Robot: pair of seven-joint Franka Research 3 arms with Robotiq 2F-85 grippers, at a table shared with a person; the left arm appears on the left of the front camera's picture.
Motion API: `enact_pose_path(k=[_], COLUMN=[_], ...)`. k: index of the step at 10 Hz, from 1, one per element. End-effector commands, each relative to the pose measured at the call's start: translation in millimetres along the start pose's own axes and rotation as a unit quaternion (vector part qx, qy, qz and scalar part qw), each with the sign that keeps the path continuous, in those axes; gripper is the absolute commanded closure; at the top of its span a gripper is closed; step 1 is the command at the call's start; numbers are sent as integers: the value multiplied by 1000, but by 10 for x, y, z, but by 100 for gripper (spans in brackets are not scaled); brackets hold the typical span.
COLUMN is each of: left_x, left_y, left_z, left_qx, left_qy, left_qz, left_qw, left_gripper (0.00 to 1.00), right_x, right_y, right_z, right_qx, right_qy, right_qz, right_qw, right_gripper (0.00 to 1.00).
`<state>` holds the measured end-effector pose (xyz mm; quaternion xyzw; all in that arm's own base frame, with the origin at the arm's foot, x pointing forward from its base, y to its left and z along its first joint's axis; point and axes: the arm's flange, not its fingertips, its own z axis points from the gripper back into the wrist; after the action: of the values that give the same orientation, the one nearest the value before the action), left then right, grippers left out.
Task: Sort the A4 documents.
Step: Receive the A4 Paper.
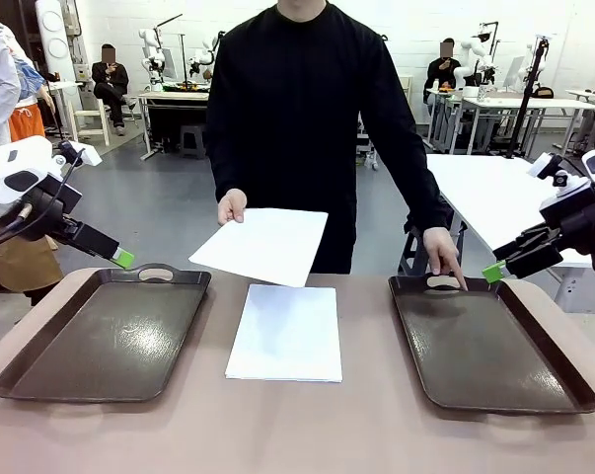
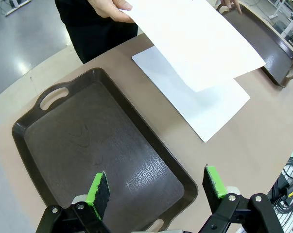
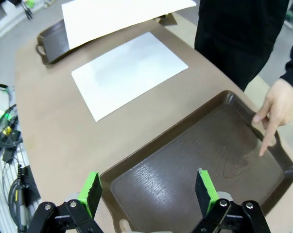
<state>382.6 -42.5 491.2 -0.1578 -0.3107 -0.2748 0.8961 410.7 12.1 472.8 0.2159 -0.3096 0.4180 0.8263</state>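
Closest to me on the brown table (image 1: 297,434) sit two dark trays, the left tray (image 1: 100,336) toward the left edge and the right tray (image 1: 494,346) toward the right edge, both bare. Between them, flat in the middle of the table and touching neither, lies a stack of white paper (image 1: 285,331); how many sheets, I can't tell. The left gripper (image 2: 156,187) hovers above the left tray with its fingers well apart and nothing between them. The right gripper (image 3: 148,189) hangs above the right tray the same way, spread and empty.

Farther back, the person holds a loose sheet (image 1: 262,245) in the air over the far end of the stack with one hand (image 1: 232,205). The other hand (image 1: 443,252) has a finger down at the far end of the right tray.

That sheet is thin and floppy. A pinch at its drooping edge could crease it or miss. A careless release might let it glide off the tray. The pointing finger also sits where the right arm may come down.
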Motion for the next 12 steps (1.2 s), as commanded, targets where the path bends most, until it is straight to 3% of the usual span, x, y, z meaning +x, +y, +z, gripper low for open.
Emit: enact_pose_path(k=[1,3,6,8,12], left_x=[-5,-5,-5,-5,-5], left_y=[15,15,15,15,15], left_z=[-4,-4,-4,-4,-4], left_qx=[-3,-3,-3,-3,-3], left_qy=[-2,-2,-2,-2,-2], left_qz=[0,0,0,0,0], left_qw=[1000,1000,1000,1000,1000], left_gripper=[0,0,0,0,0], right_x=[-110,-338,-542,-512,-297], right_y=[196,291,524,624,723], right_z=[-240,-519,-934,-1081,-1105], right_qx=[-12,-35,0,25,66], right_qy=[31,70,146,164,149], right_qz=[-64,-139,-274,-333,-381], right_qw=[997,987,951,928,910], right_gripper=[0,0,0,0,0])
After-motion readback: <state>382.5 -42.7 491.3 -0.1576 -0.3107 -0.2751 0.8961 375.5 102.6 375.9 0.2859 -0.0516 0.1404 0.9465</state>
